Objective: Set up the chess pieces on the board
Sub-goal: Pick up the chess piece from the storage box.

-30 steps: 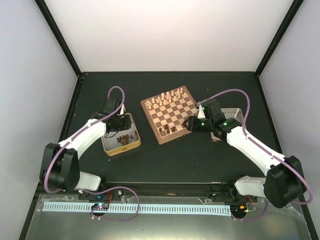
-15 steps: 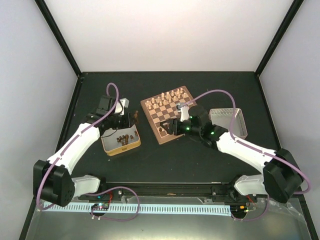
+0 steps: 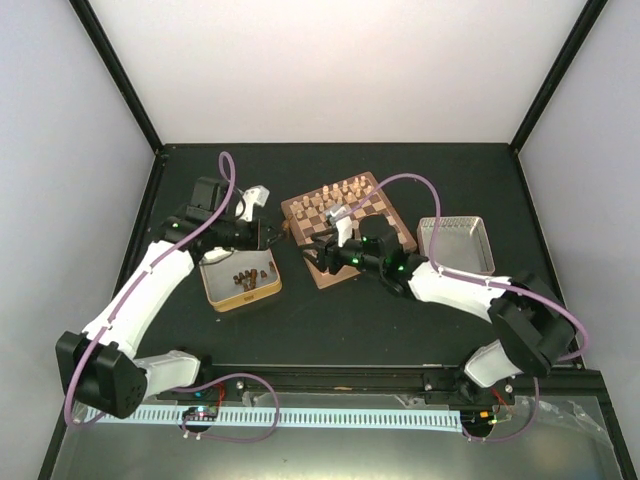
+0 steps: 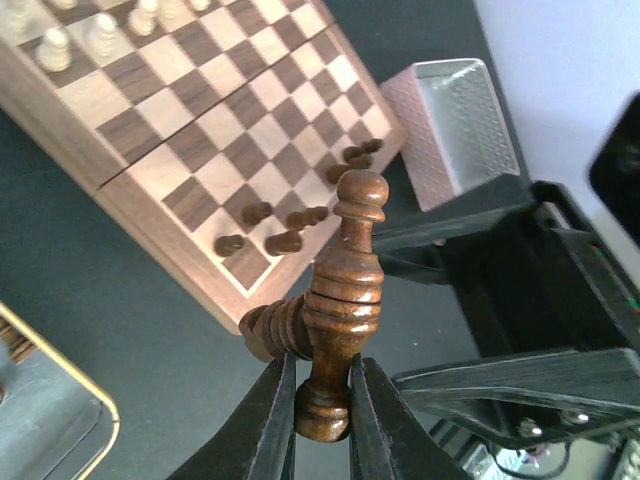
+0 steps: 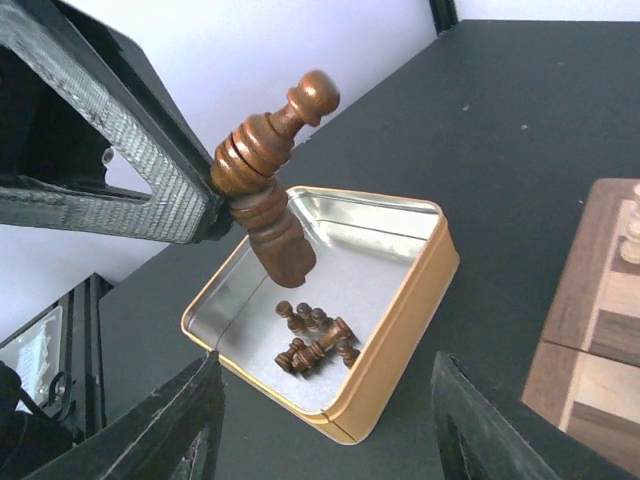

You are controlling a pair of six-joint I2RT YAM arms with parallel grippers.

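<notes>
Gripping a dark-brown chess piece (image 4: 345,290) by its round foot, the left gripper (image 4: 322,405) is hanging in the air over the dark table (image 3: 330,330), at about 9 o'clock from the board (image 4: 200,140). Its two fingers are pressing on the foot from both sides, and the piece is leaning well over between them with the knob on top. A ridged dark-brown shape is sticking out just behind the piece; I cannot tell if it is a second chessman or not.

The right gripper (image 3: 318,256) is reaching across the near corner of the board toward the left one. Its jaws are standing wide apart with nothing between them. In the right wrist view the held piece is showing above and beyond the fingers, apart from them.

On the board, a small group of dark chessmen (image 4: 285,218) is sitting on the squares of the 6 o'clock side, while the cream chessmen (image 3: 340,190) are lining the 12 o'clock side. More dark pieces (image 5: 315,340) are lying in a heap in the gold tin (image 5: 400,305), which is sitting at 9 o'clock from the board, below the held piece. A silver tin (image 3: 455,245) is sitting at 3 o'clock from the board.
</notes>
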